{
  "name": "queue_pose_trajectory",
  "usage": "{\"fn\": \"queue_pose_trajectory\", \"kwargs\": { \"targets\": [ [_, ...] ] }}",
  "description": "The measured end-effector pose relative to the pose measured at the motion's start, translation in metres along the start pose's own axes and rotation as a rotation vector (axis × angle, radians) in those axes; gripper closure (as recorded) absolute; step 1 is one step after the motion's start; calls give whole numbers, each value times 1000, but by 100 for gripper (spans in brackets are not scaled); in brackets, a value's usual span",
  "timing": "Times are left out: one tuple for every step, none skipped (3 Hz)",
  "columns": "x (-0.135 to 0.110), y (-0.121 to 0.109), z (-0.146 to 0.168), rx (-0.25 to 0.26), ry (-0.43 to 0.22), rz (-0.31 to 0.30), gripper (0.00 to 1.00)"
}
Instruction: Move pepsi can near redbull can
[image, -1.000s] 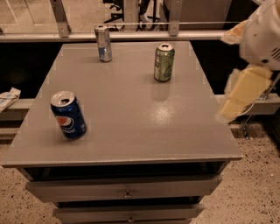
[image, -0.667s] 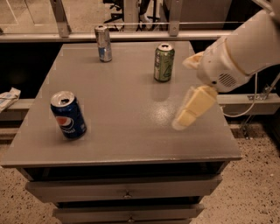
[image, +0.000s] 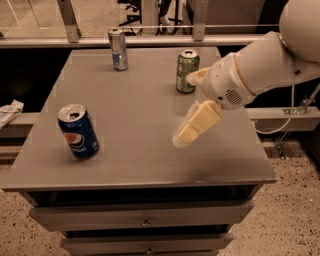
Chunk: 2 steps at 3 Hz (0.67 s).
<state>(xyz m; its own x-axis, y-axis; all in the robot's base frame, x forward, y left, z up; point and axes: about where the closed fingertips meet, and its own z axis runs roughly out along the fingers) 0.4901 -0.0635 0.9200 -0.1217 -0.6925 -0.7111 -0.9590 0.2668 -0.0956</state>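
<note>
The pepsi can (image: 78, 131) is dark blue with a round red-white-blue logo and stands upright near the front left of the grey table (image: 135, 165). The redbull can (image: 118, 49) is slim and silver-blue and stands upright at the back of the table, left of centre. My gripper (image: 185, 108) hangs over the right half of the table, well to the right of the pepsi can. It is open and empty. One cream finger (image: 198, 122) points down toward the tabletop and the other (image: 197, 76) lies next to a green can.
A green can (image: 187, 70) stands upright at the back right, just behind my gripper. My white arm (image: 270, 62) comes in from the right edge. The table has drawers (image: 145, 216) at the front. A railing (image: 150, 40) runs behind it.
My arm has swung in from the right edge, and the gripper has moved left over the table's right half. The three cans have not moved.
</note>
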Motion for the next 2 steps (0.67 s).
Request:
{"fn": "queue_pose_trajectory", "kwargs": {
  "targets": [
    [-1, 0, 1, 0, -8, -4, 0],
    [-16, 2, 13, -18, -121, -20, 0]
  ]
}}
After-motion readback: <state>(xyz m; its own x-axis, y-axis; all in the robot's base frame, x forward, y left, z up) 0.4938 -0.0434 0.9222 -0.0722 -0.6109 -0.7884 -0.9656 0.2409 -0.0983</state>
